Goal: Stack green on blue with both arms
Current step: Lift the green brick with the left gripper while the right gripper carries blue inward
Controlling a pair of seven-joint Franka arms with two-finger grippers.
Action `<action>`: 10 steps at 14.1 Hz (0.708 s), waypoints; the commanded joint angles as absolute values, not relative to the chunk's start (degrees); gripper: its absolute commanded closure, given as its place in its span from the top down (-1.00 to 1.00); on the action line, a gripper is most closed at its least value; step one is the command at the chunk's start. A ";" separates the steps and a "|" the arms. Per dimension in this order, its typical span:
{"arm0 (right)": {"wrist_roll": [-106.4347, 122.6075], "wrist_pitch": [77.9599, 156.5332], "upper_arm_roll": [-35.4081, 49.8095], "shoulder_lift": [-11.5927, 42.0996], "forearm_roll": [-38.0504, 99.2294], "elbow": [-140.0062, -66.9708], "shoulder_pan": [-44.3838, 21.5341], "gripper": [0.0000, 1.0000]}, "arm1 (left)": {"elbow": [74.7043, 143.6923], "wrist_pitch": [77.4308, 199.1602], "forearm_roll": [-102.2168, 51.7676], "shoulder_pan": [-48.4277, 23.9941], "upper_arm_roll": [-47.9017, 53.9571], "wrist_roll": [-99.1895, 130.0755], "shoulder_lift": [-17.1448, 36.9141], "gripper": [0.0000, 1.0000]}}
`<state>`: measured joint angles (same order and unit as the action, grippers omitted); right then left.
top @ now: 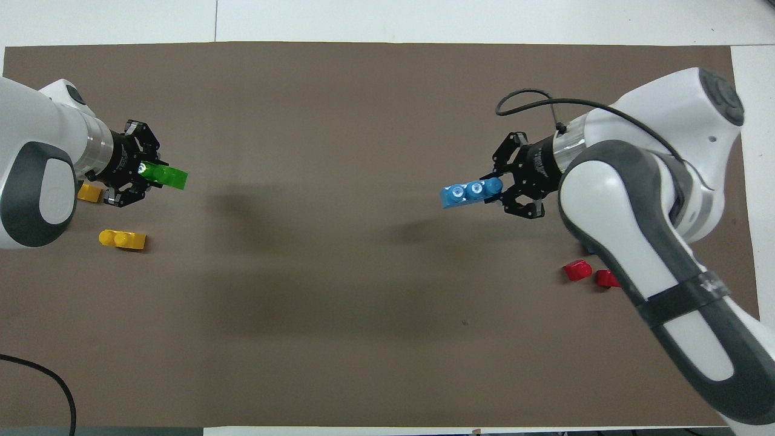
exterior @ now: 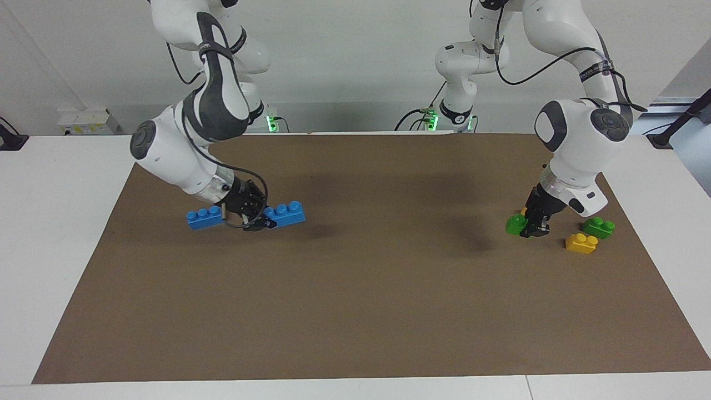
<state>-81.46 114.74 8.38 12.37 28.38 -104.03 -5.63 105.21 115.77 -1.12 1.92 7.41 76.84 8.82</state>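
Observation:
My right gripper (exterior: pixel 265 221) is shut on one end of a blue three-stud brick (exterior: pixel 284 214) and holds it well above the brown mat; it also shows in the overhead view (top: pixel 471 193), held by the right gripper (top: pixel 500 192). A second blue brick (exterior: pixel 204 218) lies on the mat beside it, toward the right arm's end. My left gripper (exterior: pixel 534 229) is shut on a green two-stud brick (exterior: pixel 516 224), held well above the mat; the overhead view shows the left gripper (top: pixel 147 174) and this green brick (top: pixel 166 176). A second green brick (exterior: pixel 598 227) lies beside it.
A yellow brick (exterior: pixel 581 243) lies by the second green one and shows partly under the left arm (top: pixel 91 192). Another yellow brick (top: pixel 123 240) lies nearer to the robots. Two red bricks (top: pixel 577 270) lie by the right arm. The brown mat (exterior: pixel 355 289) covers the table.

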 commanded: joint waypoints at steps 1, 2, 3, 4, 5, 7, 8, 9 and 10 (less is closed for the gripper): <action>-83.23 119.78 8.09 10.73 30.32 -108.35 -9.65 -1.00 | 106.26 111.72 -1.23 -1.83 6.77 84.26 5.11 -1.00; -85.76 122.49 8.09 10.11 31.71 -110.20 -11.32 -1.00 | 106.26 111.01 -1.23 -3.32 6.77 87.07 4.40 -1.00; -88.22 126.09 8.09 9.67 32.42 -112.04 -13.86 -1.00 | 106.35 110.40 -1.23 -4.99 6.77 89.36 3.87 -1.00; -91.37 130.04 8.09 9.58 32.52 -113.45 -16.76 -1.00 | 106.43 110.13 -1.23 -6.31 6.77 91.73 3.17 -1.00; -94.19 133.73 8.09 9.49 32.52 -114.60 -19.05 -1.00 | 106.61 109.95 -1.23 -7.63 6.85 94.19 2.38 -1.00; -94.66 138.58 8.17 8.70 32.78 -118.20 -21.61 -1.00 | 107.14 109.95 -1.23 -10.62 6.86 99.12 1.24 -1.00; -94.92 139.47 8.17 8.79 33.83 -118.56 -22.75 -1.00 | 107.75 110.04 -1.23 -12.03 6.86 101.66 0.97 -1.00; -95.01 140.61 8.09 8.88 35.23 -118.74 -24.33 -1.00 | 108.45 110.13 -1.23 -12.82 6.86 104.13 0.53 -1.00; -95.10 142.63 8.09 9.05 36.20 -119.70 -25.13 -1.00 | 108.98 110.30 -1.23 -13.62 6.86 106.24 0.35 -1.00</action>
